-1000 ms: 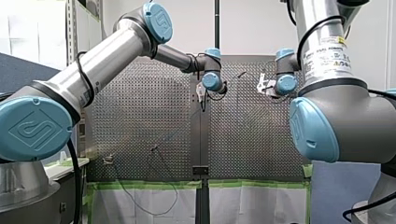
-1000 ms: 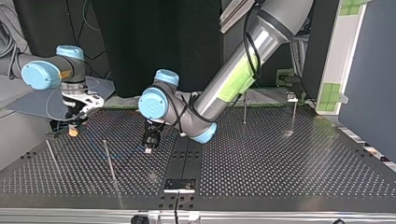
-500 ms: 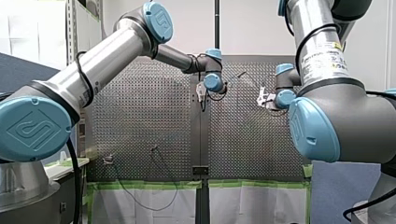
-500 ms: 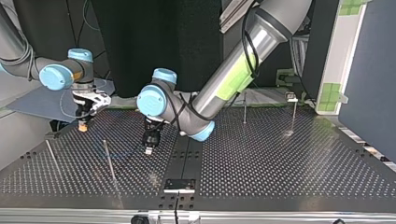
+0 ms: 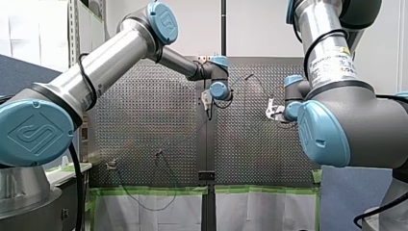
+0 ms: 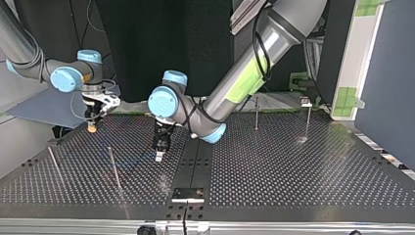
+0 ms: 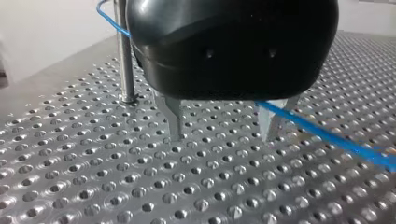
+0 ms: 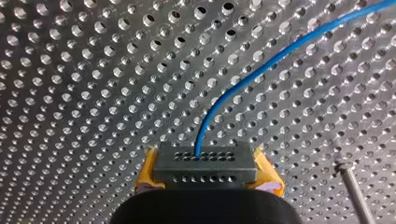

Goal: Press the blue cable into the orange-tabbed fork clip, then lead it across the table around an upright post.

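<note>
Bright, even light; table (image 6: 293,166) glints (shadows faint).

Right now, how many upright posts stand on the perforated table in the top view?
4. Top view: outer left post and inner left post, both near the camera; middle-right post and far-right post, further back. Others may be hidden.

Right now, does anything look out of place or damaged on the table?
Nothing stands out. The blue cable runs in a smooth curve from my right gripper, without kinks, and the post beside my left gripper stands upright.
</note>
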{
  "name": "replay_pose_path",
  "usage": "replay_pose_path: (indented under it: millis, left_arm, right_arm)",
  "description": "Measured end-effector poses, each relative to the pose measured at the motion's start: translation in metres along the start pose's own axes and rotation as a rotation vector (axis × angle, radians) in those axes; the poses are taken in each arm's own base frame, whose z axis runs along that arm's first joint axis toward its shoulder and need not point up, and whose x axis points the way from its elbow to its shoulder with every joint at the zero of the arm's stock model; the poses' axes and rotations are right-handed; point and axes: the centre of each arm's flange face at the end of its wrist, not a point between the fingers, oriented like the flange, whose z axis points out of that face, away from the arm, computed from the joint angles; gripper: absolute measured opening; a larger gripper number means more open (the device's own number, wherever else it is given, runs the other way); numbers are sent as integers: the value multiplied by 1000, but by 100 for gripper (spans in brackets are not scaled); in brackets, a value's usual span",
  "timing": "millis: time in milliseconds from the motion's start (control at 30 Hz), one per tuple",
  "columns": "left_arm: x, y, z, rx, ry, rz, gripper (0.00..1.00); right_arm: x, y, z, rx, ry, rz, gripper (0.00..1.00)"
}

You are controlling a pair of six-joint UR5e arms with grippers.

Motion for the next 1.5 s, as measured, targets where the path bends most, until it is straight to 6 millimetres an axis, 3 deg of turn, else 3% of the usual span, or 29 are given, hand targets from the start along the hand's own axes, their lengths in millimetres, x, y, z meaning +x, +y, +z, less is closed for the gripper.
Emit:
replay_pose_path:
  millis: [433, 667, 1000, 1500]
  left_arm:
    - [17, -1, 18, 13, 28, -28, 85]
    - [-1, -6, 25, 12, -2, -50, 85]
    - [-4, -5, 26, -5, -13, -58, 85]
    - [-4, -4, 26, -8, -9, -57, 85]
  right_arm:
    - [-49, 26, 12, -32, -14, -13, 0]
    - [-78, 60, 9, -66, -33, -21, 0]
    - [-98, 107, 5, -91, -19, 18, 0]
    - [-159, 128, 14, -112, -6, 95, 0]
